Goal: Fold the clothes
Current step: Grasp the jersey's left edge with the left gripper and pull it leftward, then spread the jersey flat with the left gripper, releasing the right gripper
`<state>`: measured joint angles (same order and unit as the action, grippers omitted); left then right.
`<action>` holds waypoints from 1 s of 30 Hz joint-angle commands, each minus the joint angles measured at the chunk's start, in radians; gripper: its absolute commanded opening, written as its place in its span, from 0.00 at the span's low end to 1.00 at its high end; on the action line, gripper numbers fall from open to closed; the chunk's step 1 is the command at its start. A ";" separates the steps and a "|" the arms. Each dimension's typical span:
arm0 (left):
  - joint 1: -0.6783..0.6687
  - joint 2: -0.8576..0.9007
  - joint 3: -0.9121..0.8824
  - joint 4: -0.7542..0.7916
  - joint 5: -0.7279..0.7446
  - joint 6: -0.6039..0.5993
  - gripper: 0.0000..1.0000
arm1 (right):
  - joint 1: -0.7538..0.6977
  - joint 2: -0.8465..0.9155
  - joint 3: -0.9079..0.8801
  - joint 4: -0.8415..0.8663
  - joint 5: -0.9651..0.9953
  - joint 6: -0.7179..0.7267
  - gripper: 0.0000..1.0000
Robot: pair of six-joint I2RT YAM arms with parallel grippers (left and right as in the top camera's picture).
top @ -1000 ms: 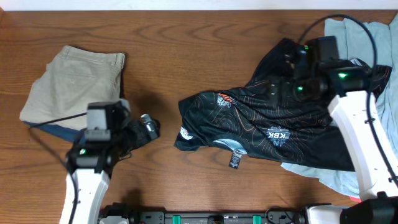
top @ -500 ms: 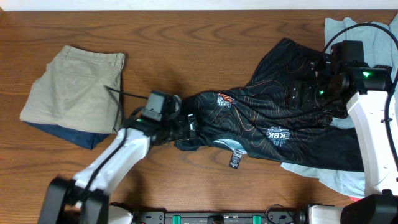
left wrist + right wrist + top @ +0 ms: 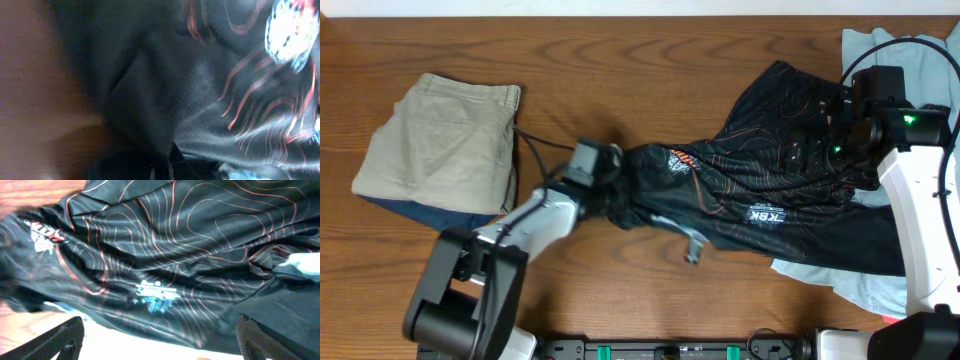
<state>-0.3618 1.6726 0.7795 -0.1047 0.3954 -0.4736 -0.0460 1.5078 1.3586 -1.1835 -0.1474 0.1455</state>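
Jersey (image 3: 760, 185) stretches left to right, its lettering (image 3: 763, 217) upside down.

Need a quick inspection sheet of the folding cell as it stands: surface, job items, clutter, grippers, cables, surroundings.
Surface: wooden table, no spills or marks seen.
Job's things: black jersey crumpled across centre-right, not folded.
Clutter: folded khaki shorts far left, on top of a dark blue garment; light blue cloth at the right, partly under the jersey.
Grippers: left gripper at the jersey's left end, its wrist view blurred and filled with fabric, grip cannot be told; right gripper open above the jersey.
Cables: left arm's cable runs beside the shorts; right arm's cable arcs over the light blue cloth.
Surroundings: rig base at the near edge; nothing else seen.
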 commanded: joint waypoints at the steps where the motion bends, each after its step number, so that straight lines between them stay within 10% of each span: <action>1: 0.121 -0.071 0.142 -0.042 -0.109 0.082 0.06 | -0.015 -0.018 0.013 -0.005 0.036 -0.011 0.95; 7: 0.358 -0.092 0.460 -0.140 -0.132 0.092 0.08 | -0.015 -0.017 0.013 -0.006 0.039 -0.011 0.96; 11: 0.445 -0.092 0.537 -0.171 -0.098 0.092 0.98 | -0.015 -0.017 0.013 -0.006 0.039 -0.011 0.98; 22: 0.320 -0.083 0.459 -0.694 -0.037 0.068 0.98 | -0.015 -0.017 0.013 -0.007 0.039 -0.012 0.99; 30: 0.097 -0.057 0.264 -0.563 -0.039 -0.063 0.98 | -0.015 -0.017 0.013 -0.018 0.039 -0.012 0.99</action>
<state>-0.2150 1.5894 1.0985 -0.7040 0.3538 -0.4511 -0.0463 1.5078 1.3590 -1.1961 -0.1146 0.1452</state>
